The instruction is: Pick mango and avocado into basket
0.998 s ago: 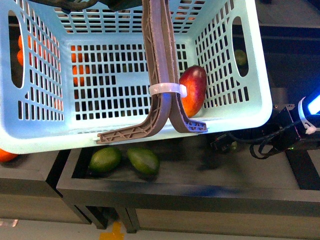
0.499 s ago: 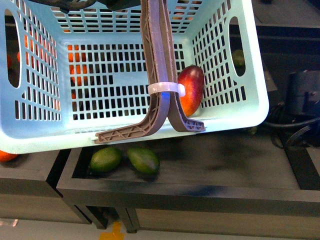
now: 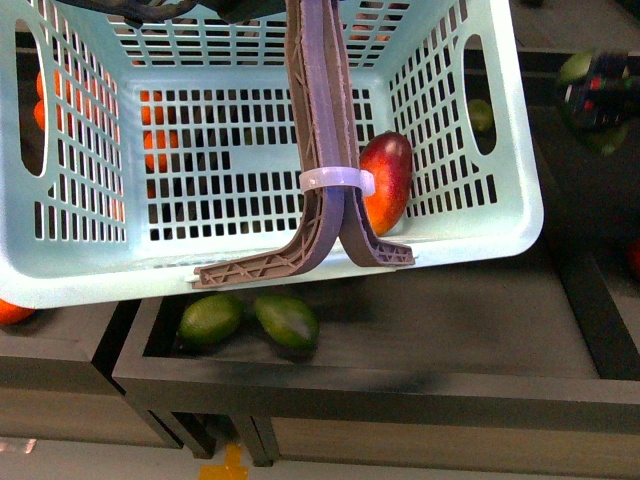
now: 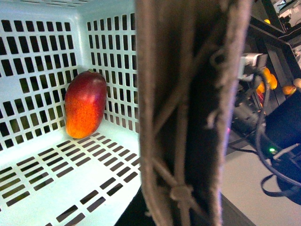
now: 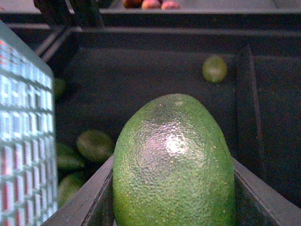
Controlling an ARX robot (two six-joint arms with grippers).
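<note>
Clamped in right tool [image 5: 174, 207], high beyond right wall of basket [image 3: 520, 225], above far right of dark bins [image 3: 450, 330]: avocado [image 5: 173, 150]. Best swung in over rim, clear of brown handles [image 3: 325, 120], set low beside mango [image 3: 385, 180] in basket's near right corner before release; likely to roll. Pebbled, glossy green, egg-shaped.

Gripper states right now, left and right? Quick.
Left gripper: closed on the basket handles, which fill its wrist view.
Right gripper: closed on the avocado.
</note>
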